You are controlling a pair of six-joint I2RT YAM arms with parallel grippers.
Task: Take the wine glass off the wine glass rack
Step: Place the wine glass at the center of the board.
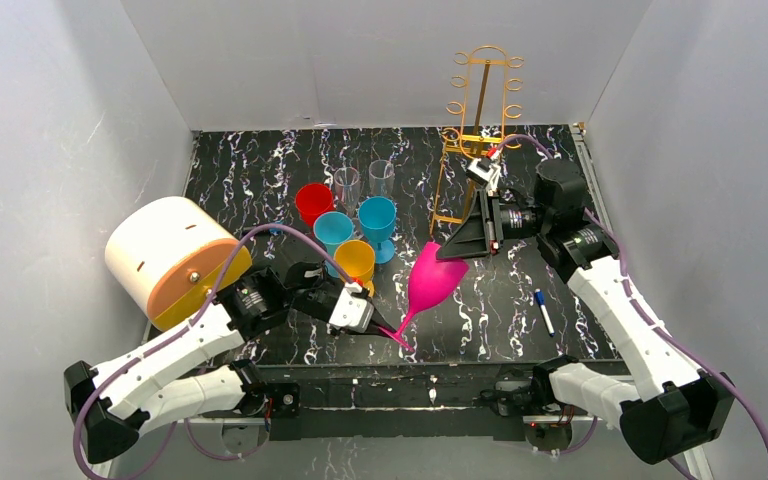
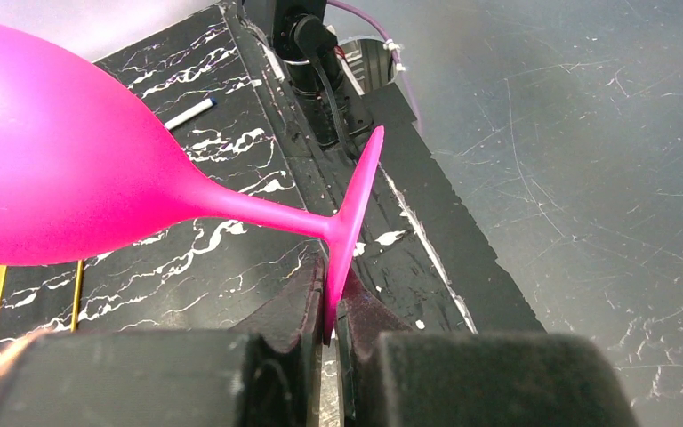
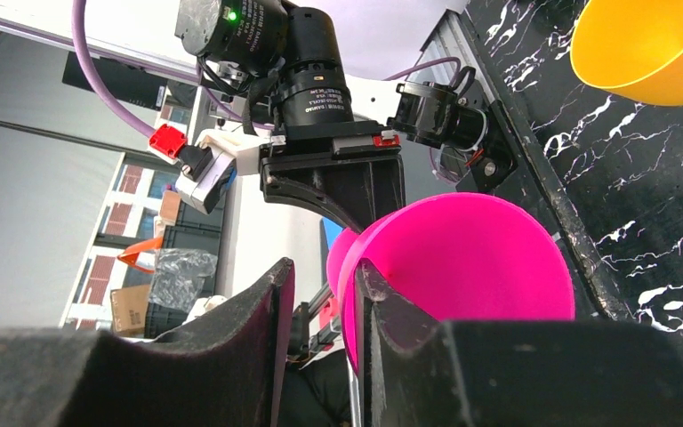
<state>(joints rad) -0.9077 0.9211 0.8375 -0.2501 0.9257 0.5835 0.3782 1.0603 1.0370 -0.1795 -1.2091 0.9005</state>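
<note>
Left wrist view is showing left jaws clamping the glass (image 2: 71, 151) by its foot; right wrist view is showing right jaws gaping astride its rim.

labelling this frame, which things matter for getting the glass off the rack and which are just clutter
Job in hand:
wine glass
wine glass rack
left gripper, shut on the glass's foot
right gripper, astride the bowl's rim

Lying about:
red cup
blue cup
blue goblet
orange cup
clear glasses
pen
cream drum
</note>
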